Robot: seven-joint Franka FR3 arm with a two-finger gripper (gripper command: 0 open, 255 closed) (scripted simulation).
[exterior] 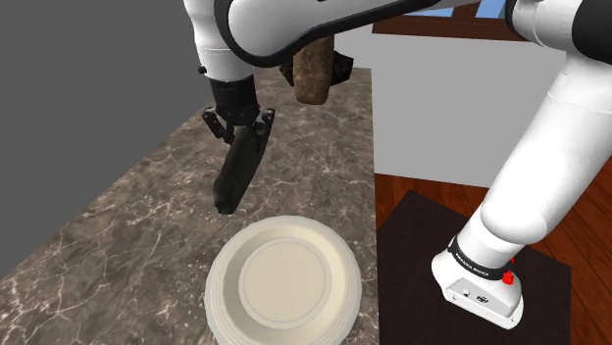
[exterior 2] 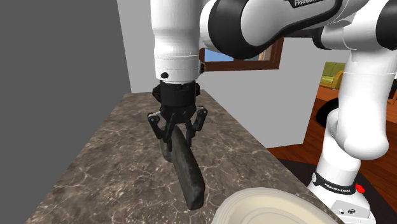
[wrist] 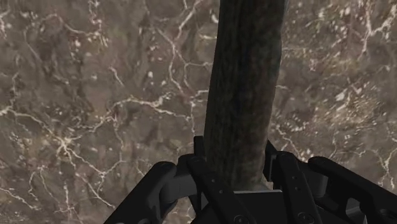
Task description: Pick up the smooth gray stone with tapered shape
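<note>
Gripper [exterior: 238, 127] is clamping both black fingers on the upper end of the stone [exterior: 233, 176], a long, dark grey, mottled piece. In the wrist view the fingers [wrist: 202, 156] are pressing against its two sides, with the stone [wrist: 245, 83] running straight out from the gripper [wrist: 235, 162] over the counter [wrist: 95, 95].

Shoulder view: the stone is hanging from the hand and slanting toward 7 o'clock over the brown, white-veined marble counter [exterior: 127, 225]. Cannot tell whether its lower tip is touching the surface. A cream round plate [exterior: 282, 289] is sitting on the counter at 5 o'clock from that tip, near but apart. A brown rounded object [exterior: 312, 71] is showing behind the arm, at 1 o'clock from the gripper. The dark stand [exterior: 412, 245] is sitting at 4 o'clock, on a wooden floor [exterior: 579, 196].

Second exterior view: the gripper [exterior 2: 178, 130] is pointing down, and the stone [exterior 2: 186, 168] is slanting toward 5 o'clock, narrow at the fingers and broader at its free end. The plate [exterior 2: 273, 210] is lying at 4 o'clock from that end, on the counter [exterior 2: 121, 159].
</note>
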